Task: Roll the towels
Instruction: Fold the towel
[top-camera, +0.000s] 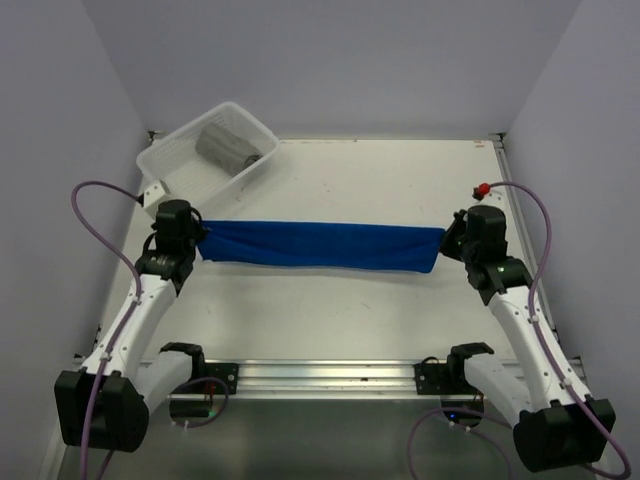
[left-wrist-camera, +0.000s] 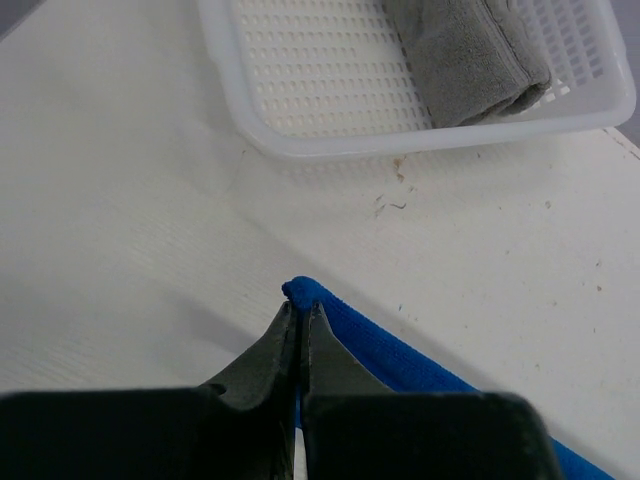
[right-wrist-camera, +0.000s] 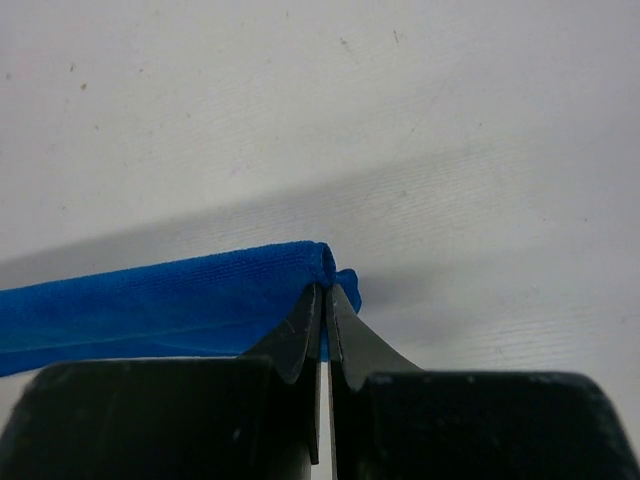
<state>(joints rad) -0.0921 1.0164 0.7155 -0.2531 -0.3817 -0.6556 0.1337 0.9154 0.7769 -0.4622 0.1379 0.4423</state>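
The royal blue towel (top-camera: 320, 246) is stretched in a long band between my two grippers, above the white table. My left gripper (top-camera: 196, 240) is shut on its left corner, which shows at the fingertips in the left wrist view (left-wrist-camera: 300, 292). My right gripper (top-camera: 447, 243) is shut on its right corner, seen in the right wrist view (right-wrist-camera: 326, 288) with the towel (right-wrist-camera: 150, 305) running off to the left. The grey towel (top-camera: 228, 147) lies rolled inside the white basket; it also shows in the left wrist view (left-wrist-camera: 465, 55).
The white ribbed plastic basket (top-camera: 170, 160) stands at the back left corner, just behind my left gripper, and shows in the left wrist view (left-wrist-camera: 300, 140). A red cable plug sits on my right arm. A metal rail (top-camera: 330, 375) runs along the near edge.
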